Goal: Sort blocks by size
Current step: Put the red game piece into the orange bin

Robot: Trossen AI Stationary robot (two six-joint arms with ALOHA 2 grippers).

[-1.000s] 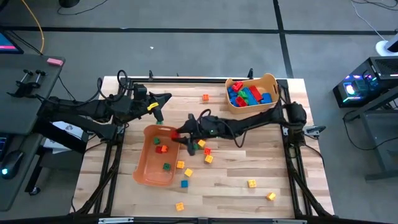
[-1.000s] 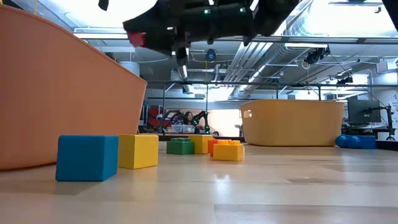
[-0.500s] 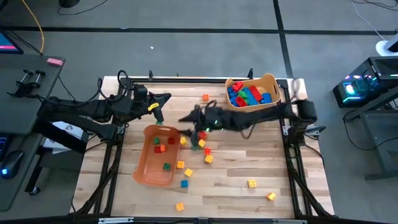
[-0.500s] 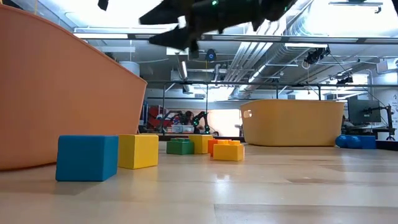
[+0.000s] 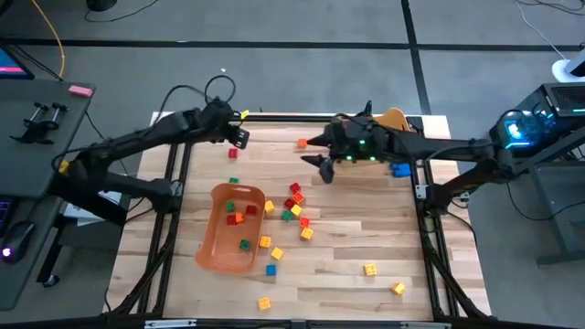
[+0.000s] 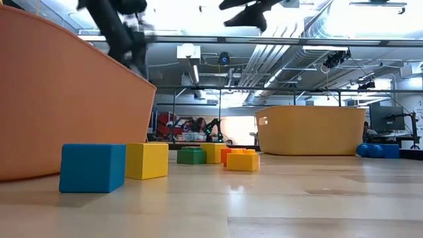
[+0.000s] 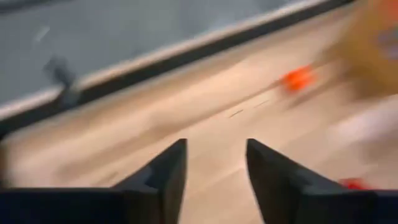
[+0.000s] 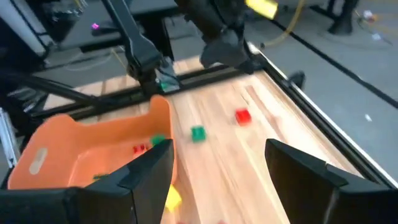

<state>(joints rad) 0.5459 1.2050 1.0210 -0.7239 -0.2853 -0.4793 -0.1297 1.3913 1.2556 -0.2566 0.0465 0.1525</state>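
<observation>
Small blocks lie loose on the table: a red one, a green one, an orange one, a cluster and several more toward the near edge. Some lie in the orange bin. My right gripper is open and empty, raised over the far middle of the table; its wrist view looks toward the orange bin. My left gripper is open and empty above the far left of the table, near the red block; its fingers show apart.
A tan bin with larger blocks stands at the far right, mostly under my right arm; it also shows in the low view. Blue and yellow cubes sit close to the low camera. Bare wood lies at the near right.
My right gripper has let go of a small red block over the orange bin's far rim, then risen and gone toward the table's far edge and right. My left arm has stretched out and down, carrying its gripper a little toward the far edge.
</observation>
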